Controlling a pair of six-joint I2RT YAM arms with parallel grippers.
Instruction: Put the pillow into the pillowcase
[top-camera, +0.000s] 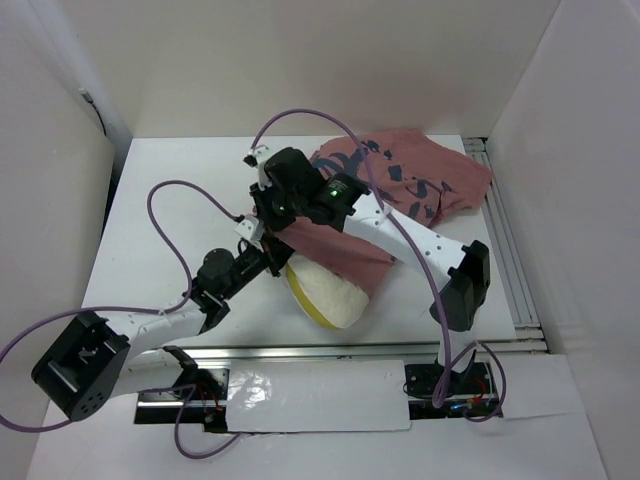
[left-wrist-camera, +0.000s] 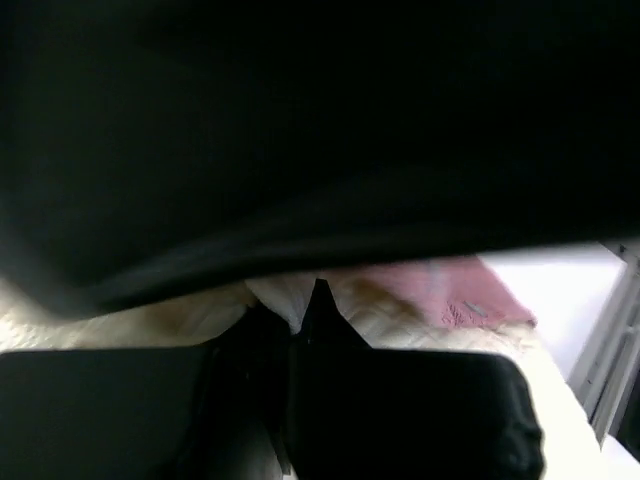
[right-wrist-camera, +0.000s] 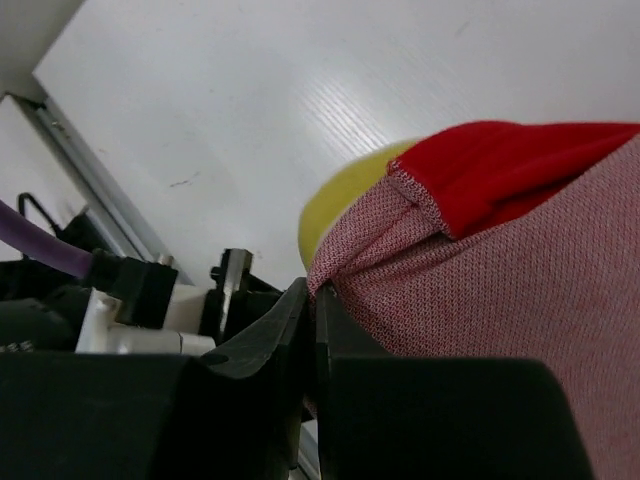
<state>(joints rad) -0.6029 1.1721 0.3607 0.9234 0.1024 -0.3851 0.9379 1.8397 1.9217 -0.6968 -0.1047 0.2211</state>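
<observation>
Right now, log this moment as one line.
pillow: near end sticking out of pillowcase | right tool: shut on pillowcase edge | left tool: at pillow, grip unclear | insertion: partial

Bright, even light is falling on a flat white tabletop (top-camera: 170, 230) enclosed by plain white wall panels (top-camera: 300, 60) at the back and sides. A silver metal rail (top-camera: 505, 250) is running along its right edge, and a glossy white sheet (top-camera: 310, 395) is lying at the near edge.

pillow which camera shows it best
Top external: the pillow shows its cream end sticking out of the pillowcase. Left wrist catches a blurred cream strip; right wrist only a yellow sliver.
</observation>
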